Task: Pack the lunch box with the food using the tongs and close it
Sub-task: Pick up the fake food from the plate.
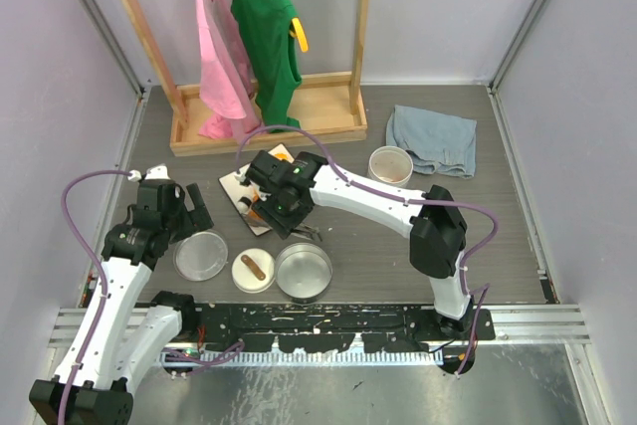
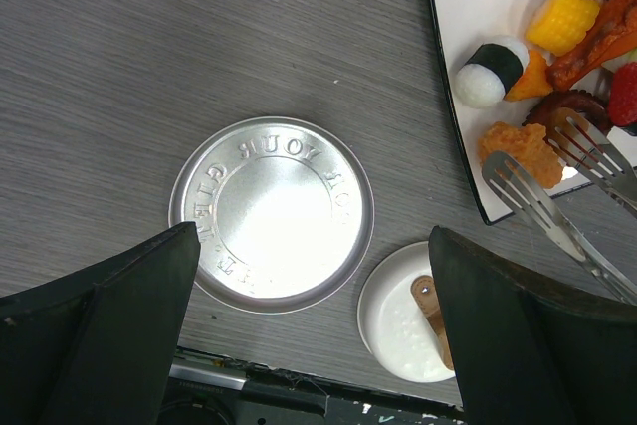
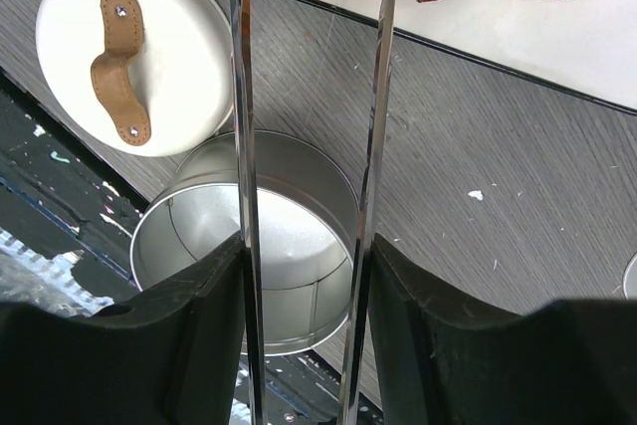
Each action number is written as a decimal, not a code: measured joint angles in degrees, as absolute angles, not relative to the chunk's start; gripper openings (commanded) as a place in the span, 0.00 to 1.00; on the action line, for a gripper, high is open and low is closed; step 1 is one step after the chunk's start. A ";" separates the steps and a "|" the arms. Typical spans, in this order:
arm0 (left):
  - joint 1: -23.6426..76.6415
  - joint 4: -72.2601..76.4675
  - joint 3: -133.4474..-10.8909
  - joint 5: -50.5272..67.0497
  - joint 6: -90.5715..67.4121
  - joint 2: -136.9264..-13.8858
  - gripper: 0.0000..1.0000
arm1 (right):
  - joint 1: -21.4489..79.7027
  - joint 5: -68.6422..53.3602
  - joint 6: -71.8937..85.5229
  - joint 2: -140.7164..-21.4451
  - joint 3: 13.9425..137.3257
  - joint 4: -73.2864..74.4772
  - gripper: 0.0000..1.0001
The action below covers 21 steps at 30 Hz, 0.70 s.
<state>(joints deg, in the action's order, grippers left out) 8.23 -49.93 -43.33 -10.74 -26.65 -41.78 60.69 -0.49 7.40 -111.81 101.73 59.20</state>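
My right gripper (image 3: 307,325) is shut on the tongs (image 3: 379,126), whose two thin silver arms run up between my fingers. In the left wrist view the tongs' slotted tips (image 2: 552,171) stand apart over the food (image 2: 522,148) on the white square plate (image 2: 478,7): a fried orange piece, a dark brown piece, corn and a rice ball. The open steel tin (image 3: 289,236) of the lunch box lies below my right gripper with nothing in it. Its flat disc lid (image 2: 271,211) lies under my left gripper (image 2: 318,345), which is wide open and holds nothing.
A white round lid with a brown strap handle (image 1: 252,271) lies between the disc lid (image 1: 201,255) and the tin (image 1: 304,271). A white cup (image 1: 390,165) and a blue cloth (image 1: 433,139) are at the back right. A wooden rack with hanging clothes (image 1: 261,37) stands behind.
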 measured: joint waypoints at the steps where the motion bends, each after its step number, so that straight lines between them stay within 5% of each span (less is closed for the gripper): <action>1: 8.23 -49.93 -43.33 -10.74 -26.65 -41.78 0.99 | 60.71 -0.49 7.38 -111.81 101.75 59.27 0.53; 21: 8.23 -49.93 -43.33 -10.74 -26.76 -41.76 0.99 | 63.66 4.43 4.62 -115.50 107.07 65.45 0.53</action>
